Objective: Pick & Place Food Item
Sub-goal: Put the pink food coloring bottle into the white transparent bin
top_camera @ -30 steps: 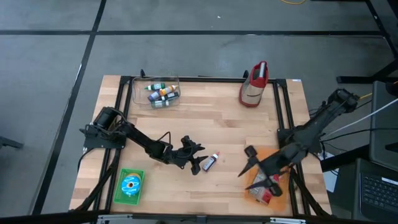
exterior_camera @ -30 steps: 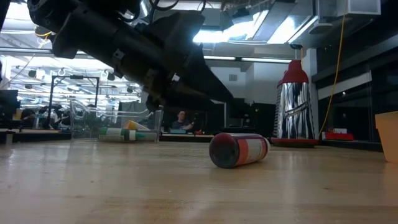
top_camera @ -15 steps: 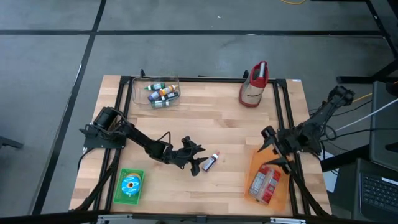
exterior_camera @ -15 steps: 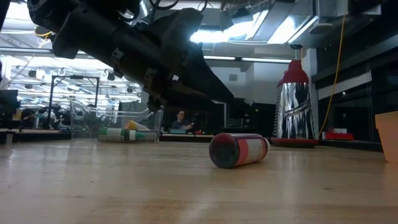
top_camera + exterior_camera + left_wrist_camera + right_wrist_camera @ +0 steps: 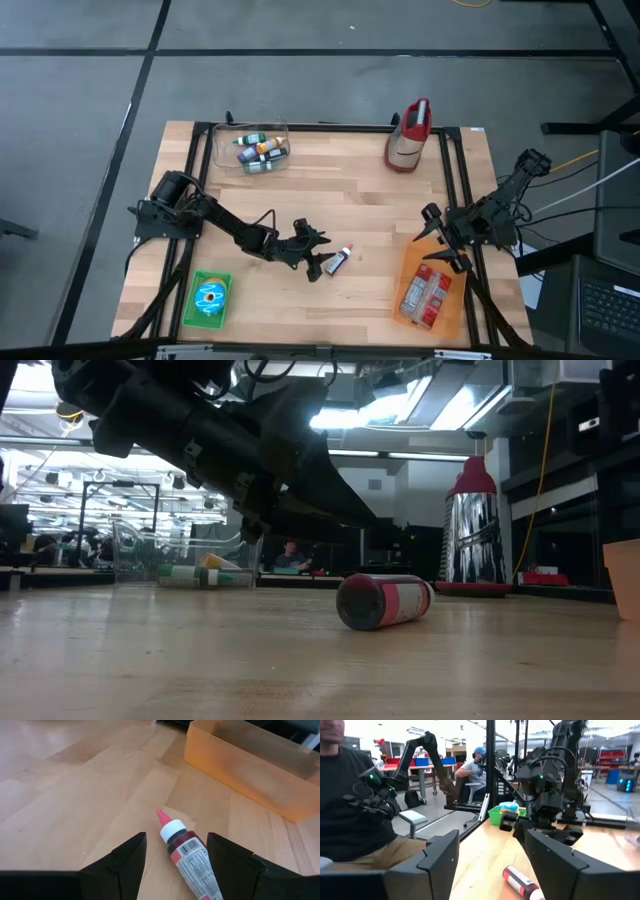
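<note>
Wooden desk [image 5: 360,190]: your left pincer [image 5: 322,262] hovers, spread, above and short of the small red-capped food-colouring bottle [image 5: 338,261]. Right pincer [image 5: 432,240], spread, hovers beside the orange plastic bin [image 5: 452,300].

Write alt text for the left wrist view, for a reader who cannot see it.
A small bottle with a white cap and pink tip lies on its side on the wooden table, below and ahead of the open fingers of the left gripper. Beyond it stands an orange bin.

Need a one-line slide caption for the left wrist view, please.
Open left gripper above and short of a small red bottle on the table, orange bin beyond.
</note>
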`<state>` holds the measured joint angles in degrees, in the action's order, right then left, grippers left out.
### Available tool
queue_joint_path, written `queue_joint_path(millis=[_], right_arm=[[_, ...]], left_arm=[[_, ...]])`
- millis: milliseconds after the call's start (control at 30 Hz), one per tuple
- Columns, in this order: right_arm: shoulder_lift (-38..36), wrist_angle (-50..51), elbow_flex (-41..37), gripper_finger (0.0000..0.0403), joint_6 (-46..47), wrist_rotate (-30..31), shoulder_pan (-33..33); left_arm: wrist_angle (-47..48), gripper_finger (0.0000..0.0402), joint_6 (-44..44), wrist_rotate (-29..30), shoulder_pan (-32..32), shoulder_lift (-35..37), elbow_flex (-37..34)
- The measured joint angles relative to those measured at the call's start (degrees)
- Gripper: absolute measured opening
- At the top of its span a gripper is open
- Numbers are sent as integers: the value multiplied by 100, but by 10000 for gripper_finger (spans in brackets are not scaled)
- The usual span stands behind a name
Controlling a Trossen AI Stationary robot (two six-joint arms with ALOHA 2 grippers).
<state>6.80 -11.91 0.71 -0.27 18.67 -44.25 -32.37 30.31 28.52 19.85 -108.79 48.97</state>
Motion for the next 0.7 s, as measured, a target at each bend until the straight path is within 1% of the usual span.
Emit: queue_joint_path(millis=[100,200,300,433,567,700], right_arm=[[-264,155,17,230,156,61,0],[-446,415,17,230,27,41,0],[-643,852,17,230,130,277,0],[-656,854,20,230,-149,300,4],[-655,849,20,230,-75,435,5],[-618,839,21,230,138,433,6]], left_arm=[[5,203,24,-1,18,0,0],[5,203,24,-6,31,0,0],[4,203,25,-11,32,0,0],[-21,203,3,20,31,-55,0],[-102,203,50,139,1,-356,0],[-498,203,458,-153,-60,-783,47]])
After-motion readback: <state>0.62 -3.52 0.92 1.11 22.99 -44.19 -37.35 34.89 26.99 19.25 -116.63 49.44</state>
